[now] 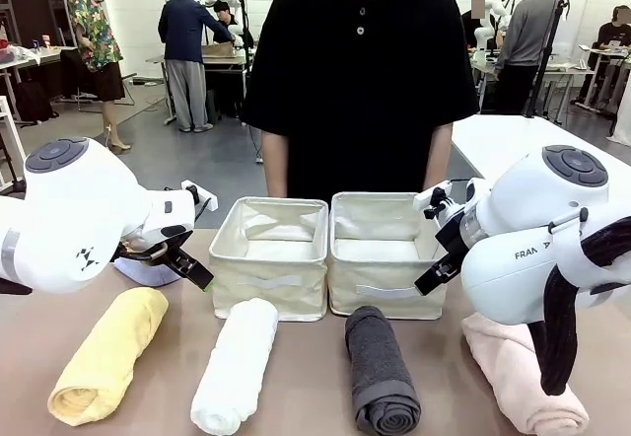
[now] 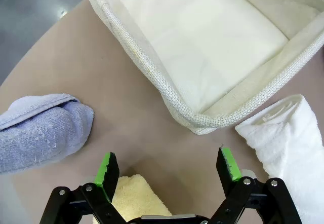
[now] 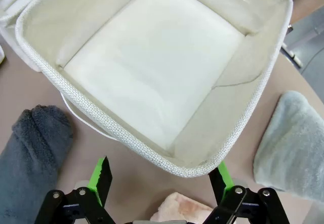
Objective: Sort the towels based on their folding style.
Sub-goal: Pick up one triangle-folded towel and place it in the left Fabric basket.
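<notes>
Towels (image 1: 235, 365) on table (image 1: 306, 397), outside both bins (image 1: 268, 280), whose floors show bare; left end effector (image 2: 168, 164), right end effector (image 3: 161, 172) apart.

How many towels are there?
6: yellow roll, white roll, grey roll and pink roll in a front row; blue towel beside the left bin; grey-green towel beside the right bin. More may be hidden.

**Colour key, as I read it from my console.** Front row: yellow towel (image 1: 106, 357), white towel (image 1: 237, 365), dark grey towel (image 1: 380, 372), pink towel (image 1: 523, 377) (pale, salmon-tinged). Wrist views: light blue towel (image 2: 43, 130), grey-green towel (image 3: 293, 143). The left bin (image 1: 266, 283) and right bin (image 1: 380, 288): plain cream, coarse woven rims. Table (image 1: 311, 377): matte tan-brown. The left gripper (image 2: 167, 168) and right gripper (image 3: 159, 176): black with bright green pads (image 2: 107, 168), on white arms (image 1: 69, 219). Person's shirt (image 1: 360, 81): black.
</notes>
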Controlling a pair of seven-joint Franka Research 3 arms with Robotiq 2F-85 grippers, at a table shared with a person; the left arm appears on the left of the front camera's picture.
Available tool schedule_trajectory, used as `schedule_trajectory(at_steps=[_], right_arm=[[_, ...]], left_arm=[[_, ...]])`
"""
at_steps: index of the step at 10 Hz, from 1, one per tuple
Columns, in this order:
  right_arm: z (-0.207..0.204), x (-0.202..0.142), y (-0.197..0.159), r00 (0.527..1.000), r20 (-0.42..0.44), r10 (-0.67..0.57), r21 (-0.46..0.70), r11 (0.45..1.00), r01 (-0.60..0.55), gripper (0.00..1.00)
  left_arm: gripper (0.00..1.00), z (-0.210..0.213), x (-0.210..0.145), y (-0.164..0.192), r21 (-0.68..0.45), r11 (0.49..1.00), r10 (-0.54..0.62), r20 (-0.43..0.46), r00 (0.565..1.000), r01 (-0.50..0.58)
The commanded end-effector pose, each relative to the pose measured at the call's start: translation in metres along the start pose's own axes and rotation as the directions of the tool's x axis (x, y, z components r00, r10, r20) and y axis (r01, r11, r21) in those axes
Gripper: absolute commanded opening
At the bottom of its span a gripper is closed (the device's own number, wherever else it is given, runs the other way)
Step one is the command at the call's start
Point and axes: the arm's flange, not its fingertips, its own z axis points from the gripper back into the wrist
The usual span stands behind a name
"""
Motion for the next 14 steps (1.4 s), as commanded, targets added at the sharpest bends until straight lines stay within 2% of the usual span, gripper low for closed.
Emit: schedule_trajectory(at_steps=[1, 14], right_arm=[[0.0000, 0.0000, 0.0001, 1.000, 0.000, 0.000, 0.000, 1.000, 0.000, 1.00], [0.0000, 0.0000, 0.0001, 1.000, 0.000, 0.000, 0.000, 1.000, 0.000, 1.00]], left_arm=[[1.00, 0.0000, 0.0000, 0.0000, 0.000, 1.000, 0.000, 0.000, 1.000, 0.000], [1.00, 0.0000, 0.0000, 0.0000, 0.000, 1.000, 0.000, 0.000, 1.000, 0.000]])
